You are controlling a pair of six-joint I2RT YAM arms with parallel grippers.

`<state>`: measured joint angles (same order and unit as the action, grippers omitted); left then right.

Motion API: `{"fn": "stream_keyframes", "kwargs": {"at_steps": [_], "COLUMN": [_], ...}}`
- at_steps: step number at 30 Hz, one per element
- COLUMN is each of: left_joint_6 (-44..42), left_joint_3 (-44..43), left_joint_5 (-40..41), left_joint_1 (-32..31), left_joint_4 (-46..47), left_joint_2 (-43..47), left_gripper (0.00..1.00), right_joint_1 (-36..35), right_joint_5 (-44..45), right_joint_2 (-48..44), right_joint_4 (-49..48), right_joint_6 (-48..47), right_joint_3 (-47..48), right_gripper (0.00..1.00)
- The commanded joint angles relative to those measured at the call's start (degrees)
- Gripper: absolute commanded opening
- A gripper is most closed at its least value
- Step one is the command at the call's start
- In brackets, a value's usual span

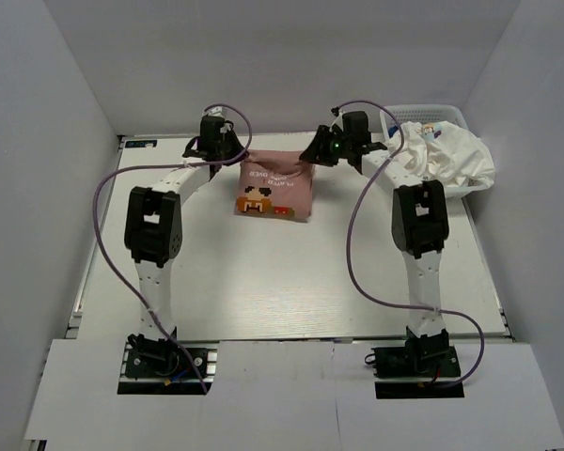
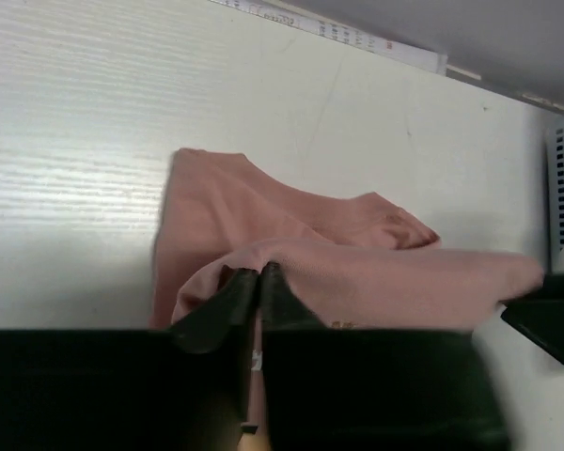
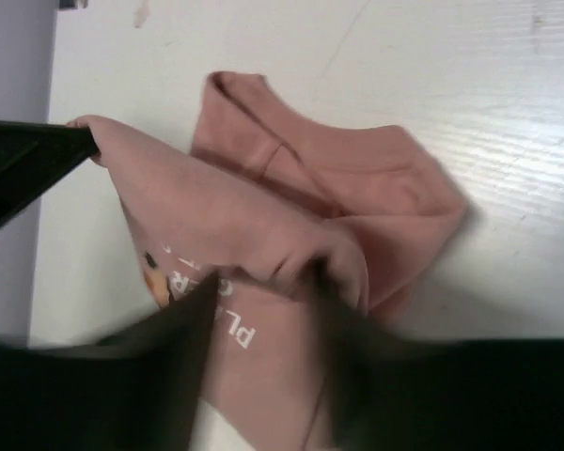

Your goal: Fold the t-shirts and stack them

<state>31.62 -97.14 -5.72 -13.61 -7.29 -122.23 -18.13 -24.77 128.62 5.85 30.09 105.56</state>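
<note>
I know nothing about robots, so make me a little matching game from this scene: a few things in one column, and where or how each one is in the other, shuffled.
Things:
1. pink t-shirt
2. white t-shirt
3. basket
4. left pincer

Places and states:
A. crumpled inside a container
B. shut on a pink cloth edge
C. at the far right corner of the table
D. held up between the two arms, print showing

Pairs: 1-D, 2-A, 3-C, 4-B.
</note>
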Motion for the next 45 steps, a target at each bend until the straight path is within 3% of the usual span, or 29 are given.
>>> {"fn": "stream_keyframes", "kwargs": {"at_steps": [1,2,3,5,7,9,16,24,36,40,44,45], "left_joint_6": [1.42,1.43,1.43,-0.67,-1.47,-2.26,-3.41,-0.94,-0.41,-0.41,-3.3,-4.27], "left_joint_3": [-4.8,-7.59,-9.88,-17.85,-19.75,-17.13,-3.42,-6.12,-9.63,-11.14,-3.87,-2.63], "left_joint_5": [-3.95,-5.95,-7.71,-10.44,-10.46,-11.59,-16.25,-22.32,-13.89,-13.36,-9.33,-8.62], "left_joint_1": [2.17,2.18,2.18,2.71,2.19,2.18,0.42,-0.1,-0.1,-0.1,-0.1,-0.1], "left_joint_4": [4.46,4.48,4.48,-1.81,-3.43,-2.12,6.75,5.54,-6.06,-8.0,-7.48,-7.48], "left_joint_2": [-3.08,-4.32,-6.94,-9.15,-9.78,-8.12,-1.25,-9.06,-11.62,-8.56,-0.3,2.41], "left_gripper": [0.25,0.9,1.0,1.0,1.0,1.0,1.0,1.0,1.0,1.0,1.0,1.0], "right_joint_1": [1.43,1.69,1.87,2.39,1.7,1.34,-0.76,-2.7,-2.09,-2.7,-2.79,-3.05], "right_joint_5": [-1.77,-0.81,0.07,1.22,2.79,3.5,-2.1,-5.37,-2.56,-0.99,1.47,2.53], "right_joint_2": [8.87,10.67,13.47,12.64,9.13,1.3,-6.01,-3.82,2.34,-1.69,-13.17,-14.87], "right_joint_4": [-2.34,2.8,4.25,4.88,0.34,-4.67,-5.06,-10.33,-7.52,-5.93,-6.54,-7.85], "right_joint_6": [-2.83,-3.8,-3.81,-3.46,-3.46,-4.33,-4.34,-1.43,-2.05,-4.5,-6.53,-6.44], "right_joint_3": [12.51,15.79,24.26,25.84,17.43,6.23,-5.25,-11.6,-13.45,-13.27,-17.39,-22.19], "right_gripper": [0.81,0.9,0.9,0.9,0.9,0.9,0.9,0.9,0.9,0.9,0.9,0.9]}}
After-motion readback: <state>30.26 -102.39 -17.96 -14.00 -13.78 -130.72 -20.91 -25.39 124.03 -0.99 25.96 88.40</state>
